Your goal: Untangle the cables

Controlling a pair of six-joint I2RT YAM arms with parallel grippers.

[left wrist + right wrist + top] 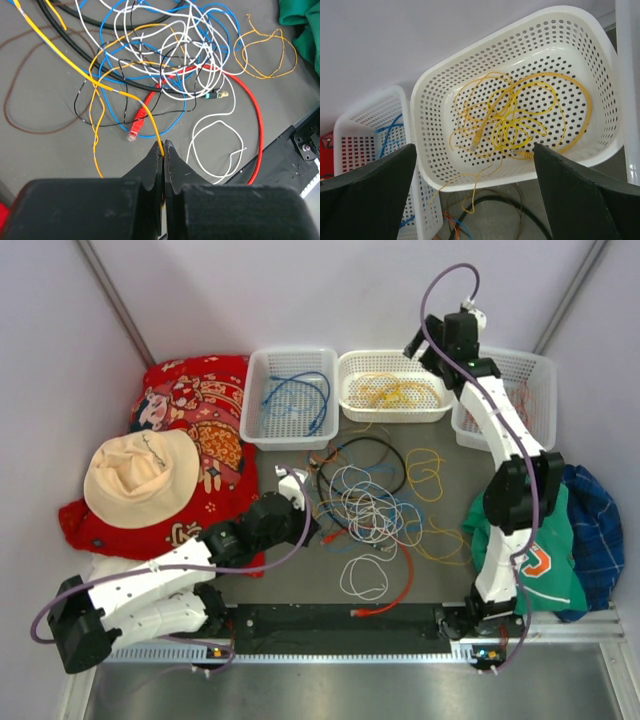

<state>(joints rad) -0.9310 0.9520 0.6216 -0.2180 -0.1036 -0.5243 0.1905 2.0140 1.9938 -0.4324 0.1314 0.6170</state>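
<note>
- You have three white perforated baskets in a row at the far side of the table [285, 585].
- Left basket [289, 398]: holds one blue cable [300, 400], loosely coiled on the floor of the basket.
- Middle basket [435, 100]: holds a heap of yellow cables [515, 120]. A thicker loop runs along its right wall and thin strands are bunched in the centre. One thin yellow strand hangs over the near rim toward the table.
- Right basket [530, 380]: mostly covered by the right arm [500, 425]. You may see a thin reddish strand inside, but its contents cannot be told.
- Right gripper [474, 147]: hovers above the middle basket, fingers spread wide, nothing between them.
- Left gripper [163, 149]: clenched on a yellow cable [122, 94], which runs from the fingertips up and left into the pile.
- Tangle [370, 505]: the other cables lie on the table between the two arms, in front of the baskets. White, blue, black, yellow and red-orange loops overlap there.
- Red plug [135, 131]: lies on the table just beside the held yellow cable.
- Hidden: the stretch of the yellow cable behind the left fingertips is out of sight, and its far end leaves the left wrist view at the top left.
- Cut off: in the right wrist view the left basket is clipped by the frame edge and a finger.
- Hard to make out: which strand crosses over which in the centre of the tangle.
</note>
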